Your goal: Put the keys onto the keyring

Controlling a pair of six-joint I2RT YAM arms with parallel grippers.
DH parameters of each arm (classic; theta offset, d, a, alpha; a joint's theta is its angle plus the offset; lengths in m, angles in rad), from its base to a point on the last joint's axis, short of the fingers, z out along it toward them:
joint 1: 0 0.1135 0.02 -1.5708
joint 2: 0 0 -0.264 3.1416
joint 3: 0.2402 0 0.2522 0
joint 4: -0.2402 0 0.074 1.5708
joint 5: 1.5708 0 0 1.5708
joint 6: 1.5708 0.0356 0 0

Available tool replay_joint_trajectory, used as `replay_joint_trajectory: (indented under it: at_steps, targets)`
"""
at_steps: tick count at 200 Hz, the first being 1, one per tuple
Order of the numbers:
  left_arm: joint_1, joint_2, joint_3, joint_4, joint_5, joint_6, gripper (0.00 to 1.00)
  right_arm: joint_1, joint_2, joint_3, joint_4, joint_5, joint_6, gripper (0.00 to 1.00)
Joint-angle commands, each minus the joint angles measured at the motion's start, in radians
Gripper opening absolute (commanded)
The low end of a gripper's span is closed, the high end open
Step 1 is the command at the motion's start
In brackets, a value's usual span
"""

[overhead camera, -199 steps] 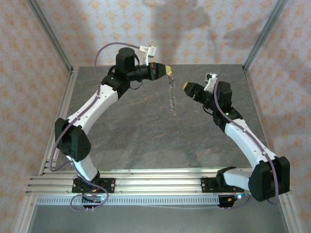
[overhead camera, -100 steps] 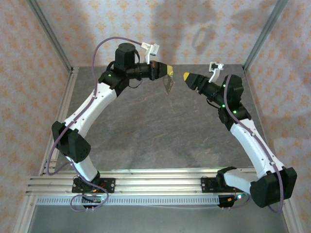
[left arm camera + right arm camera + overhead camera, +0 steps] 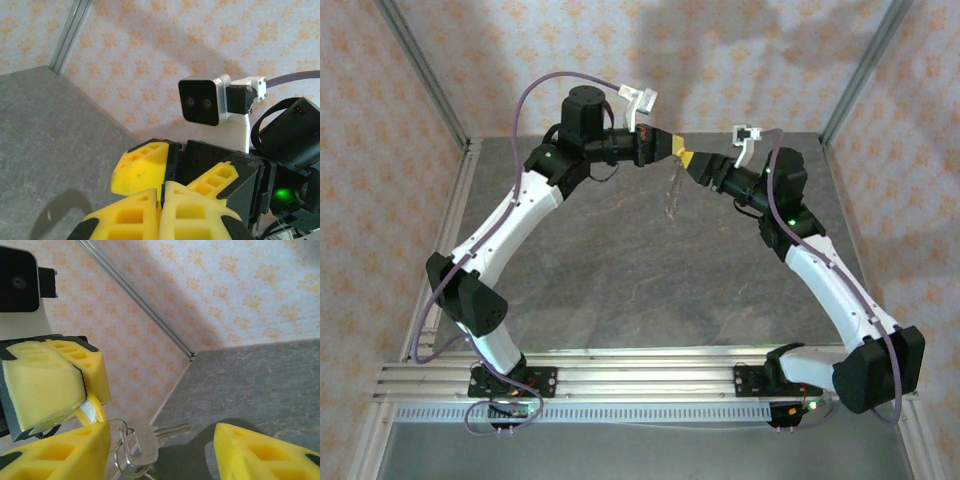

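Note:
My left gripper [image 3: 674, 146] is shut high above the table on the top end of the keyring [image 3: 670, 190], a thin chain that hangs down from its tip. In the right wrist view a small yellow piece [image 3: 92, 411] pokes out of the left gripper's fingers [image 3: 55, 385]; thin wire rings [image 3: 124, 464] and silver keys [image 3: 146, 442] dangle under it. My right gripper [image 3: 693, 163] is open, tip to tip with the left one. Its fingers [image 3: 65, 452] stand either side of the keys, the left finger close beside the rings and the right finger well apart. In the left wrist view my left gripper [image 3: 162, 194] has its pads pressed together.
Both arms reach to the back middle of the grey table [image 3: 620, 270], near the patterned back wall [image 3: 740, 70]. Metal frame posts [image 3: 420, 70] rise at the back corners. The right wrist camera [image 3: 202, 101] sits close in front of the left gripper.
My right arm has risen and swung left until its open fingers meet the left gripper's tip. The jaws widened a little. The hanging chain swung; the left gripper stayed shut.

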Motion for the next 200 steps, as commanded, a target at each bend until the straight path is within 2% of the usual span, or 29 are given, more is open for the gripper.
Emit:
replay_joint_trajectory:
  at_steps: [1, 118, 190, 200]
  targets:
    - [-0.020, -0.015, 0.051, 0.010, 0.000, 0.023, 0.00, 0.020, -0.017, 0.032, 0.005, -0.025, -0.038, 0.57]
    - [-0.050, 0.013, 0.093, -0.021, 0.000, 0.034, 0.00, 0.044, -0.008, 0.043, 0.005, 0.013, -0.056, 0.57]
    - [-0.061, 0.033, 0.117, -0.055, -0.046, 0.039, 0.00, 0.047, -0.016, 0.031, 0.015, 0.001, -0.060, 0.58]
    - [-0.061, 0.036, 0.125, -0.070, -0.056, 0.044, 0.00, 0.047, -0.057, 0.022, 0.012, 0.012, -0.066, 0.58]
